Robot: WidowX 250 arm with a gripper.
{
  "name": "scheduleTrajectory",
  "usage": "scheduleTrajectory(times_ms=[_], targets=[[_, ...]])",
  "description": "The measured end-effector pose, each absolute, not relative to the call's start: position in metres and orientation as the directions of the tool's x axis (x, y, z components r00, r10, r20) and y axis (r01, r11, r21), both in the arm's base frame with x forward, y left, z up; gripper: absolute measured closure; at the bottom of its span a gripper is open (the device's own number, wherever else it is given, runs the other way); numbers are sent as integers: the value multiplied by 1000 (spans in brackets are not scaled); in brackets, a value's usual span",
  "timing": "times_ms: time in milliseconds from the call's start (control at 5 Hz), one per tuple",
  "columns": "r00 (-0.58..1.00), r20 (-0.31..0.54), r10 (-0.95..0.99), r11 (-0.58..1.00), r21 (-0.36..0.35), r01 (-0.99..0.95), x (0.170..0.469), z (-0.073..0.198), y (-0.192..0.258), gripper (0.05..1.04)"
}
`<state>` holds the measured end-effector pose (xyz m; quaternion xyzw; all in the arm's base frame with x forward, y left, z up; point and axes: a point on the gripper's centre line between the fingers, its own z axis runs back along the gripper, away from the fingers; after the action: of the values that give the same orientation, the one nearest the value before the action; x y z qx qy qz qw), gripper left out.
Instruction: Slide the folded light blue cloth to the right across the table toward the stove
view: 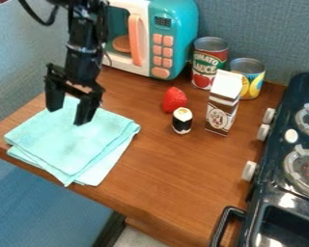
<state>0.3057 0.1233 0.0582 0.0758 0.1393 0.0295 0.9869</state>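
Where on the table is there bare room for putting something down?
The widest bare patch of the table lies between the cloth and the stove, in front of the sushi roll and the carton. A narrower one separates cloth from strawberry. Back right is crowded: two cans behind the carton.

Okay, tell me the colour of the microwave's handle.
The handle is coral pink, seen best in the camera view.

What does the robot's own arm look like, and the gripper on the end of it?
The slim, jointed black robot arm is dark throughout, with small light glints around its joints. A thick black cable loops out beside its upper part. The matching black gripper has a crosspiece and two chunky, blocky fingers. I can't make out any markings.
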Motion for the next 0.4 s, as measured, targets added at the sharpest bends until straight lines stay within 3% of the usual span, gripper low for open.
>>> scheduleTrajectory(times_ms=[200,400], targets=[[951,-285,118,967,250,-45,300,30,136,83],[946,-314,80,975,222,-9,300,22,135,83]])
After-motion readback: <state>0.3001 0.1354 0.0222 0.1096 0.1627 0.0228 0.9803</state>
